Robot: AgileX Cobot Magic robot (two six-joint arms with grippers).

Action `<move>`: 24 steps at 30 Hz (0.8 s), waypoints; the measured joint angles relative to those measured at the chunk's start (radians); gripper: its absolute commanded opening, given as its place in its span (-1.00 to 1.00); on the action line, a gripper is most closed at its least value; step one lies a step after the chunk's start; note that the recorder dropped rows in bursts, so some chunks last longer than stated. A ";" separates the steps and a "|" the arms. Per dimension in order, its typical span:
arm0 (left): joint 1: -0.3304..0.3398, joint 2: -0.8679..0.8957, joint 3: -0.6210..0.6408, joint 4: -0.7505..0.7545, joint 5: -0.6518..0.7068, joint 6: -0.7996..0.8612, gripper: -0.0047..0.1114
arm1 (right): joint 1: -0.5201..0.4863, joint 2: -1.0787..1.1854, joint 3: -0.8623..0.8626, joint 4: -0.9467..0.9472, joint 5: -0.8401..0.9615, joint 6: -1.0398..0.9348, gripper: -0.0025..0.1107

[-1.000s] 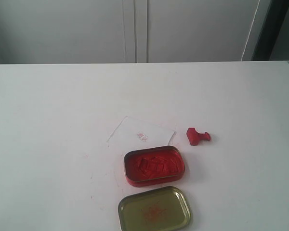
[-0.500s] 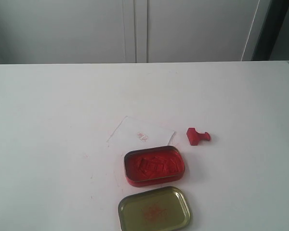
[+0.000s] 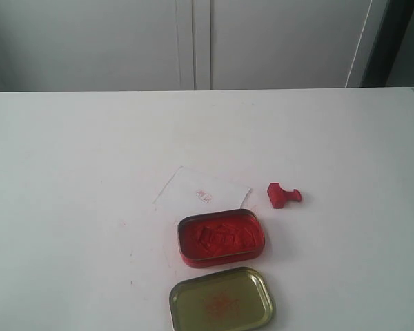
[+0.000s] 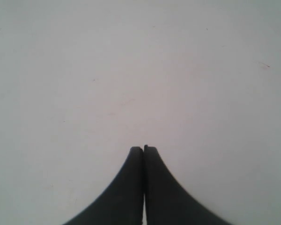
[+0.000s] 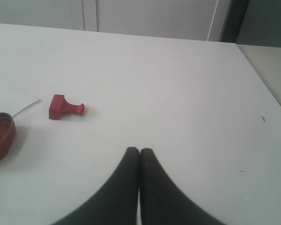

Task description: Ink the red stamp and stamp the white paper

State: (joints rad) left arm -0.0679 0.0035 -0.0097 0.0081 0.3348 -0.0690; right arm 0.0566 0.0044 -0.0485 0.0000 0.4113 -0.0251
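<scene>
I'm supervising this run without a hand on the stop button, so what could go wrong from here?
The red stamp is tiny and lies on its side; the right tool, shut, may nudge it away or grip it crooked. The white paper is thin and looks unsecured, so lifting an inked stamp might drag it. The open tin sits right by the paper's edge, so a low arm might bump it.

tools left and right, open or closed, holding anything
Left tool: closed, holding nothing.
Right tool: closed, holding nothing; the tiny red plastic stamp lies apart from it on the white table.
</scene>
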 measured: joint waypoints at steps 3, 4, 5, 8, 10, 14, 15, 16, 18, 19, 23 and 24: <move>0.000 0.000 0.000 0.000 0.000 0.000 -0.92 | 0.012 0.000 0.000 0.000 -0.002 0.000 -0.96; 0.000 0.000 0.000 0.000 0.000 0.000 -0.92 | 0.013 0.000 0.000 0.000 -0.002 0.000 -0.96; 0.000 0.000 0.000 0.000 0.000 0.000 -0.92 | 0.013 0.000 0.000 0.000 -0.002 0.000 -0.96; 0.000 0.000 0.000 0.000 0.000 0.000 -0.92 | 0.013 0.000 0.000 0.000 -0.002 0.000 -0.96; 0.000 0.000 0.000 0.000 0.000 0.000 -0.92 | 0.013 0.000 0.000 0.000 -0.002 0.000 -0.96; 0.000 0.000 0.000 0.000 0.000 0.000 -0.92 | 0.013 0.000 0.000 0.000 -0.002 0.000 -0.96; 0.000 0.000 0.000 0.000 0.000 0.000 -0.92 | 0.013 0.000 0.000 0.000 -0.002 0.000 -0.96; 0.000 0.000 0.000 0.000 0.000 0.000 -0.92 | 0.013 0.000 0.000 0.000 -0.002 0.000 -0.96; 0.000 0.000 0.000 0.000 0.000 0.000 -0.92 | 0.013 0.000 0.000 0.000 -0.002 0.000 -0.96; 0.000 0.000 0.000 0.000 0.000 0.000 -0.92 | 0.013 0.000 0.000 0.000 -0.002 0.000 -0.96; 0.000 0.000 0.000 0.000 0.000 0.000 -0.92 | 0.013 0.000 0.000 0.000 -0.002 0.000 -0.96; 0.000 0.000 0.000 0.000 0.000 0.000 -0.92 | 0.013 0.000 0.000 0.000 -0.002 0.000 -0.96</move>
State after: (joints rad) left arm -0.0679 0.0035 -0.0097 0.0081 0.3348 -0.0690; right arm 0.0698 0.0044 -0.0485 0.0000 0.4094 -0.0251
